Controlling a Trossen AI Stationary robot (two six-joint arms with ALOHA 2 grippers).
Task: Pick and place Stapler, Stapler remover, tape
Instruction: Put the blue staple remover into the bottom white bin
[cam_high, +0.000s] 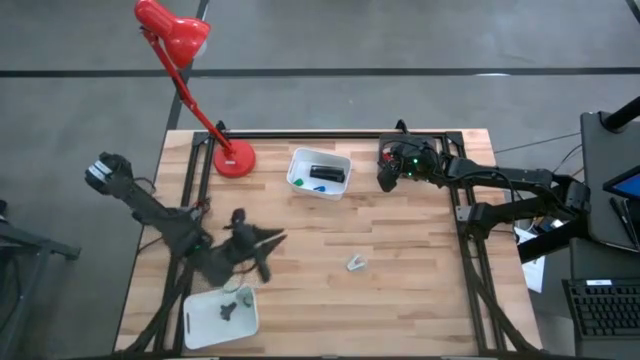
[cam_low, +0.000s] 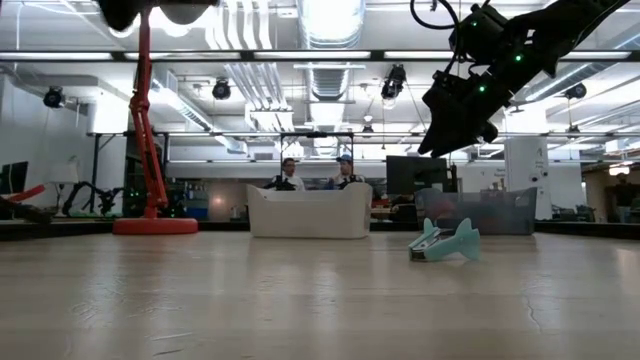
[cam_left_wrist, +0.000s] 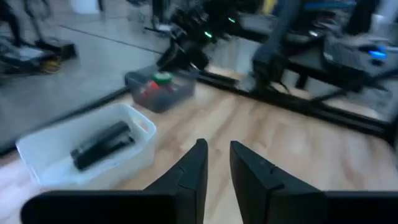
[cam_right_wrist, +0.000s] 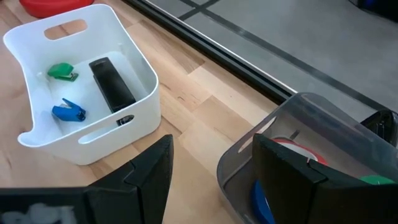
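The stapler (cam_right_wrist: 112, 83), a slim dark bar, is lying flat inside the white bin (cam_right_wrist: 134, 53) at the back of the table (cam_high: 400, 290), beside a small green piece (cam_right_wrist: 61, 72) and a small blue piece (cam_right_wrist: 68, 111). The tape rolls (cam_right_wrist: 297, 148) are sitting in a clear tub (cam_right_wrist: 323, 118) just beside that bin; red, blue and green edges are showing, and a fourth roll cannot be made out. A pale teal staple remover (cam_high: 355, 263) is lying alone on the open tabletop, well apart from both bins.

The right gripper (cam_right_wrist: 208, 171) is hovering above the near wall of the clear tub with its jaws standing half open and nothing between them. The left gripper (cam_left_wrist: 214, 168) is hanging over the front left of the table, near a second white tray (cam_high: 205, 325); its fingers (cam_left_wrist: 193, 171) are showing a narrow gap and are holding nothing.

Judged handling: the tape rolls are light, rigid rings with smooth sides, likely to slip if pinched across the flat faces; a grip across the outer rim, or one finger through the core, seems soundest. The tub wall is crowding the approach. The stapler is stiff and somewhat heavier; taking it across its narrow width near mid-length should be keeping it level.
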